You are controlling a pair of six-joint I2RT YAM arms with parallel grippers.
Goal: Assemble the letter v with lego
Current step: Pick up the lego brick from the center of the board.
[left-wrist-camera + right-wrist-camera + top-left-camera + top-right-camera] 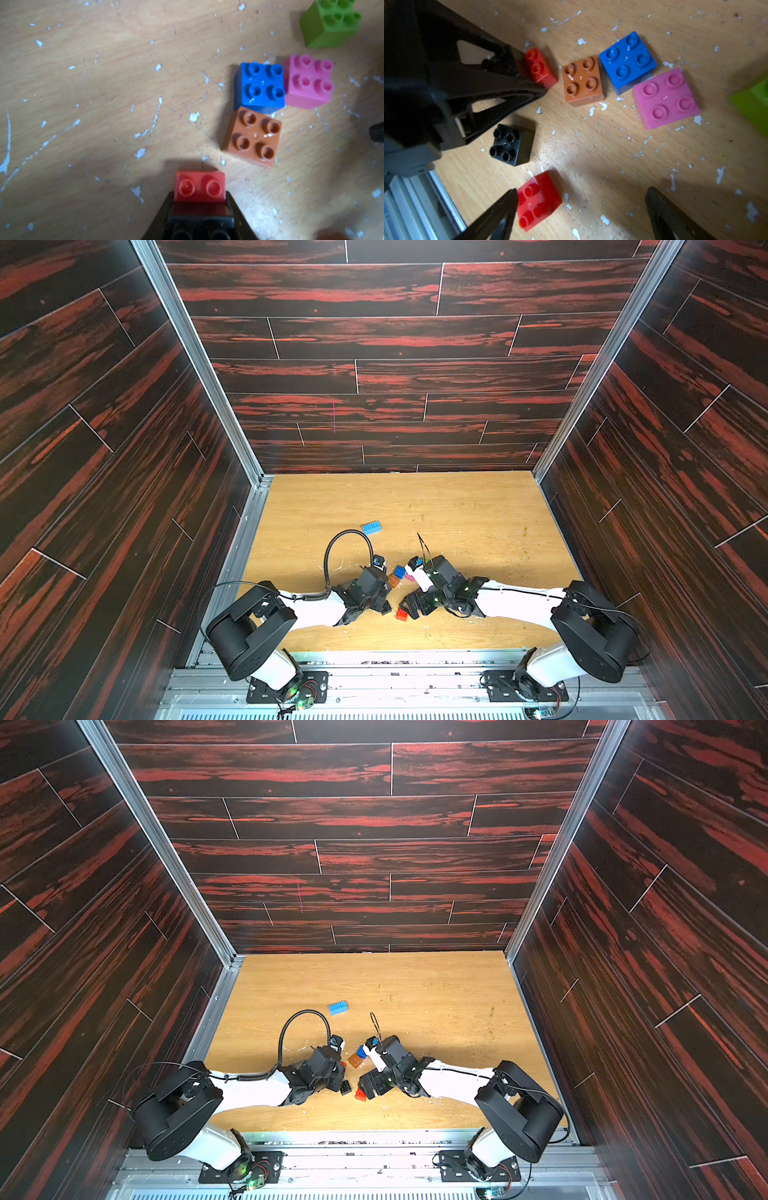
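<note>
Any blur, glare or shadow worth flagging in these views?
Left wrist view: soft throughout, the red brick in the left claw blurred, shadow around it. Right wrist view: glare spots on the orange brick and blue brick, dim corners. Both top views: evenly lit, lego tiny.

A: On the table (pixel 478 510), the long brick (pixel 371 527) lies alone at the back, well behind the left gripper (pixel 199 195).
B: Between that gripper's jaws sits the gripped brick (pixel 199 185). Just right of it, 3 square bricks sit close together in a cluster (pixel 259 87), between the 2 grippers.
A: Nearer the bases, 2 more: the lone brick (pixel 512 145), just beside the left gripper, and right of it the front brick (pixel 538 199), just beside the right gripper (pixel 581 192).
B: And 1 outlying brick (pixel 330 22) lies beyond the cluster, on its far side from the left gripper, apart.
</note>
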